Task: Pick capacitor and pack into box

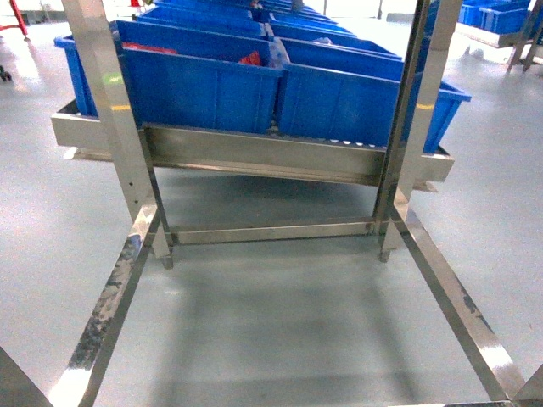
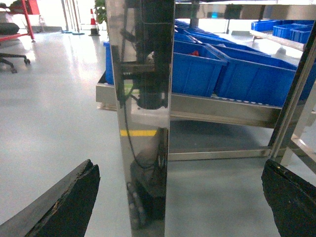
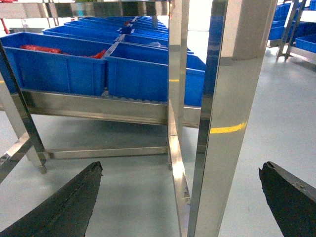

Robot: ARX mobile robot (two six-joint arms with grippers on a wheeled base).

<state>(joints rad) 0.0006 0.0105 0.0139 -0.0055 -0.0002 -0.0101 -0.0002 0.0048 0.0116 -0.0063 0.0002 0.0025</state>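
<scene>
Nothing is packed yet, by the look of it; this reads as the very start. In the head view the blue crates point(image 1: 339, 93) fill the upper half of the frame on a steel rack point(image 1: 263, 157), with bare grey floor point(image 1: 280, 322) below, and neither arm shows there. The left gripper point(image 2: 180, 195) has its dark fingers point(image 2: 69, 202) spread wide at the bottom corners of its wrist view, empty, a steel post point(image 2: 143, 118) between them. The right gripper point(image 3: 180, 197) is likewise spread and empty. The pink box appears nowhere, no capacitor can be made out, only red items point(image 3: 42, 48) in one crate. Picking and packing all remain.
</scene>
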